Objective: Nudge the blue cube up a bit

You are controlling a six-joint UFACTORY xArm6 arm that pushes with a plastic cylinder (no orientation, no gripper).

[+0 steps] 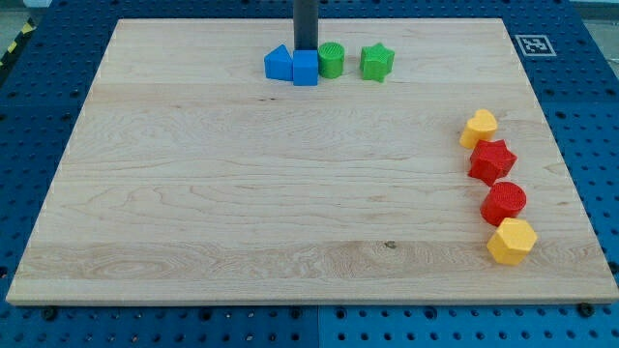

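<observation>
Blue cube (305, 69) at the view's top centre of the tabletop (242, 193), my tip (305, 50) touching its upper edge.
No pincer is fitted, only the rod. A blue triangular block (279, 63) touches the cube's left side; a green cylinder (331, 60) sits just right, a green star (376, 63) farther right.

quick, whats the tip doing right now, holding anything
My tip: no gripper, holding nothing; it sits just above the blue cube at the view's top, its very end hidden behind the cube; contact cannot be told.
</observation>
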